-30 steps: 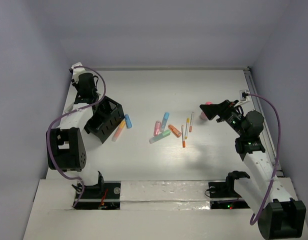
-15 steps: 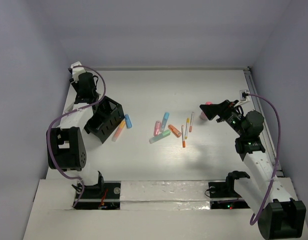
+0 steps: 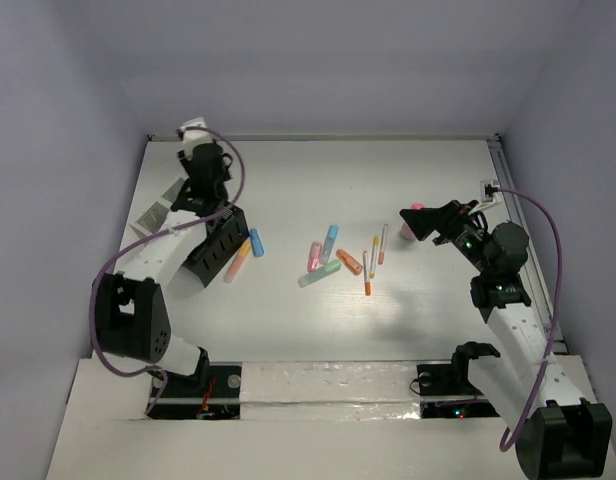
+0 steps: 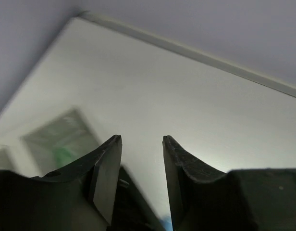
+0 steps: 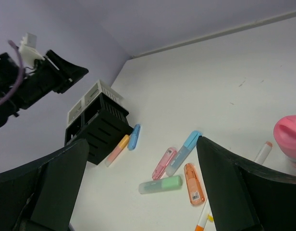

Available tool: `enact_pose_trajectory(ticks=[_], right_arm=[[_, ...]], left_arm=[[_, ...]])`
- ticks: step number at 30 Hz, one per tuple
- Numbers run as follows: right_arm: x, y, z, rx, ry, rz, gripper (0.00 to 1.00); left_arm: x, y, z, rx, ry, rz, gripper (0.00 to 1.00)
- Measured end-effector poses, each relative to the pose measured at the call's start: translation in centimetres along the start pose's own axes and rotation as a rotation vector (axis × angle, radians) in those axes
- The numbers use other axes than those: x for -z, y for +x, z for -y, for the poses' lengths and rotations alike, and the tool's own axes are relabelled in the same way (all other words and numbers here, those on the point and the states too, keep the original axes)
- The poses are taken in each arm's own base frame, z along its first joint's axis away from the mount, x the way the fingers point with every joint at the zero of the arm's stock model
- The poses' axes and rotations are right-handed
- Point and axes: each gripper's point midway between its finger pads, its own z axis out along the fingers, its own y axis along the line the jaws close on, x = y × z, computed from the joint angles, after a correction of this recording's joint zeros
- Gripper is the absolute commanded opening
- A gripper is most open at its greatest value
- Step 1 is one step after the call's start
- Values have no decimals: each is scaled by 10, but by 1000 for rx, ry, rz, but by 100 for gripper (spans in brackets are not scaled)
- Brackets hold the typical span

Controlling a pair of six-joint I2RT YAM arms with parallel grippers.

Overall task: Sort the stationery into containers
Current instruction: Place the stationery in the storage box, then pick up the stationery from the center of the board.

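White table (image 3: pixel 408 180), pale lavender walls (image 3: pixel 318 60) (meeting it on three sides), soft even light

The top camera sits high up behind the arms. It looks down on the whole table (image 3: pixel 388 180) from far off.

The left wrist camera is well above the table and very close to the left gripper's fingers (image 4: pixel 107 178). It sits near 10 o'clock on the table and faces the far wall (image 4: pixel 210 24), about 12 o'clock. It sees mostly bare table.

The right wrist camera sits near 3 o'clock, just behind the right gripper's fingers (image 5: pixel 56 183). It faces 9 o'clock, across the table.

The right wrist camera and the top camera both see the markers (image 5: pixel 161 185), the black box (image 5: pixel 102 127), the pink cup (image 5: pixel 289 132) and the left arm (image 5: pixel 37 82).
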Motion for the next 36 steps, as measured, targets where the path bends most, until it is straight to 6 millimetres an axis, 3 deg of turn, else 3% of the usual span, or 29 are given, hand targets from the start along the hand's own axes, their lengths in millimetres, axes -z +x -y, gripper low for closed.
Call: enact_pose_trajectory(ticks=[2, 5, 7, 10, 12, 16, 19, 28, 36], right_arm=[[0, 0, 0, 0, 0, 0, 100], [0, 0, 1, 1, 3, 2, 100], [0, 0, 1, 0, 3, 3, 100], [0, 0, 1, 0, 3, 3, 100], [0, 0, 1, 0, 3, 2, 100], [-1, 0, 1, -3, 4, -1, 100], [-1, 1, 3, -6, 8, -5, 100], [-6, 7, 8, -28, 10, -27, 100], [-8, 8, 9, -34, 5, -34, 100]], left_arm=[[39, -9, 53, -8, 135, 8, 36], [117, -21, 130, 15, 386, 24, 36], [154, -20, 151, 49, 490, 7, 36], [162, -3, 142, 108, 498, -28, 36], [155, 34, 129, 114, 463, -90, 36], [144, 137, 92, 36, 360, -271, 37], [145, 182, 69, -7, 310, -356, 37], [134, 198, 63, 4, 257, -339, 37], [119, 235, 51, -77, 178, -376, 37]])
